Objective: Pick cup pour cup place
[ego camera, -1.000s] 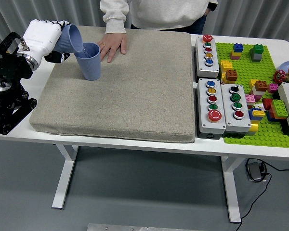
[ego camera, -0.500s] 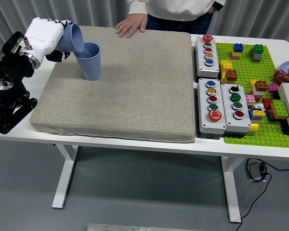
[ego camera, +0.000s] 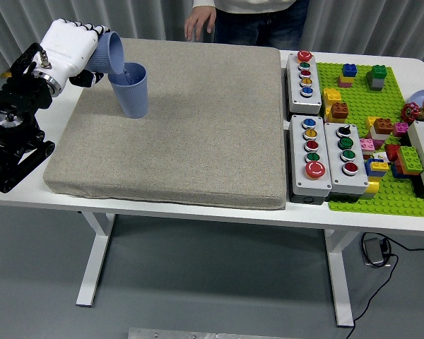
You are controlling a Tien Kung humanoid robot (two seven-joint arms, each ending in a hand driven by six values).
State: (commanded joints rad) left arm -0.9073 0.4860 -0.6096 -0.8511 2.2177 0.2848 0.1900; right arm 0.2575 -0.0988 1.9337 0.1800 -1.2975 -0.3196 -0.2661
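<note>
Pick done; left hand point(ego camera: 69, 48) grasps tilted blue cup point(ego camera: 109, 52), mouth over upright blue cup point(ego camera: 131, 90) on far-left grey mat point(ego camera: 177, 134); pour underway; placing left; right arm unseen.

- The left arm point(ego camera: 14, 120), black and jointed, comes in from the left edge and rises toward the far left corner.
- Its white left hand point(ego camera: 71, 48) is raised, turned toward the right, fingers point(ego camera: 92, 30) curled in a closed grasp.
- The right arm is out of sight.
</note>
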